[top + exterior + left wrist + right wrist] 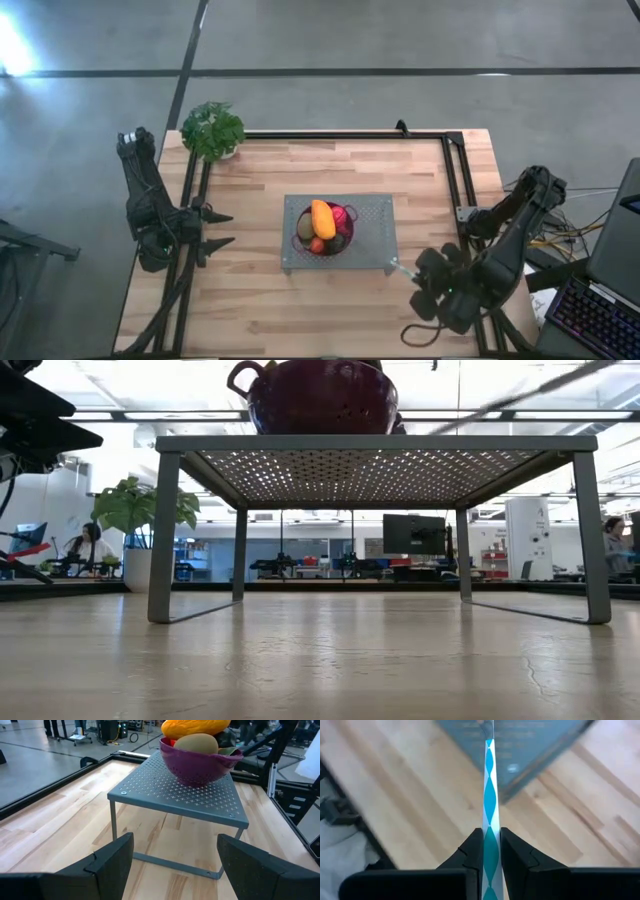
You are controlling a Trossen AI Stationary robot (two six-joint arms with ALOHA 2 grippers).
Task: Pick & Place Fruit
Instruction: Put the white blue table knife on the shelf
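High view: right gripper point(413, 283) off perforated metal rack's point(375, 213) near corner, clamped narrow on slim blue-white patterned handle point(490, 810). Fruit point(322, 219) heaped in purple colander point(200, 764) atop rack, ahead of wide-spread left gripper point(222, 230); bare smooth wood between.

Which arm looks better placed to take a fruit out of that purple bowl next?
The left, probably. Its pincer is open and empty, facing the purple bowl of fruit on the grey rack. The right pincer is already shut on a thin teal-patterned tool.
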